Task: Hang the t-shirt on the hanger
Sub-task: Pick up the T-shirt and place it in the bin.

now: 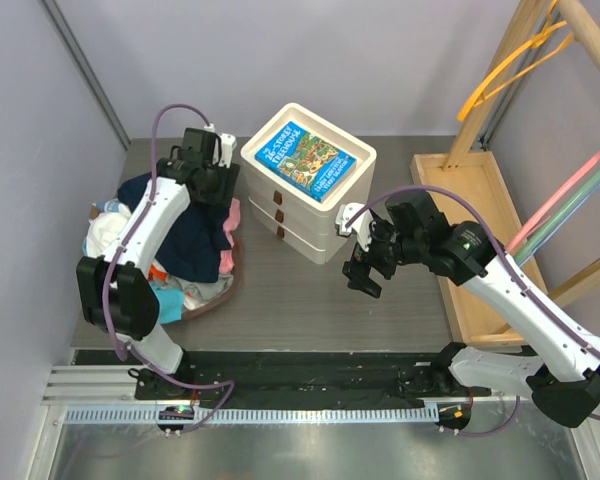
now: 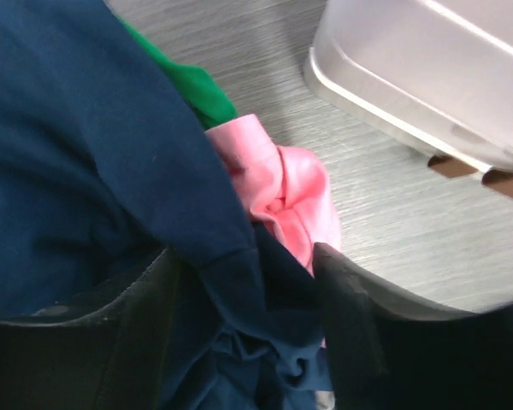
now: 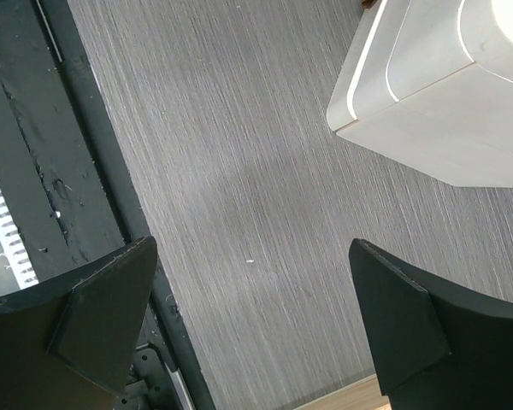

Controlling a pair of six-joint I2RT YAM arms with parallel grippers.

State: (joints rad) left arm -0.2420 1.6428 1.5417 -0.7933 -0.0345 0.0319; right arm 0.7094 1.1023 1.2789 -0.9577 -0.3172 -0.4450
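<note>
At 9 o'clock in the top view, a heap of mixed garments (image 1: pixel 195 290) on the grey surface (image 1: pixel 310 300). Draped over the heap's middle, the t-shirt (image 1: pixel 195 240), dark navy, one end drawn up toward 11 o'clock. There, at the heap's far edge, the left gripper (image 1: pixel 216 186), pointed down into the cloth.

Through the left wrist camera: left gripper (image 2: pixel 250 342) closing on a thick bunch of the t-shirt (image 2: pixel 85 171), navy cloth filling the whole gap between its fingers (image 2: pixel 350 333). Just behind the bunch, toward 12 o'clock, a pink garment (image 2: pixel 282 188) touching the navy fold; beyond that, a green garment (image 2: pixel 197 90) showing from under the navy edge.

At 12 o'clock in the top view, a stack of white bins (image 1: pixel 310 215) with a picture book (image 1: pixel 305 160) lying flat on top, just beside the heap.

Right of centre, the right gripper (image 1: pixel 364 275), hanging above bare surface at 5 o'clock of the bins. Through its own camera: right gripper (image 3: pixel 252 316) released, jaws wide apart, nothing between them but grey surface (image 3: pixel 239 171); corner of a white bin (image 3: pixel 445 102) at 1 o'clock.

At 3 o'clock, a wooden tray (image 1: pixel 480 240) along the surface's edge. At 1 o'clock, well apart from the t-shirt, the hanger (image 1: pixel 510 62), orange-yellow, hung at the wooden rack (image 1: pixel 505 70).
</note>
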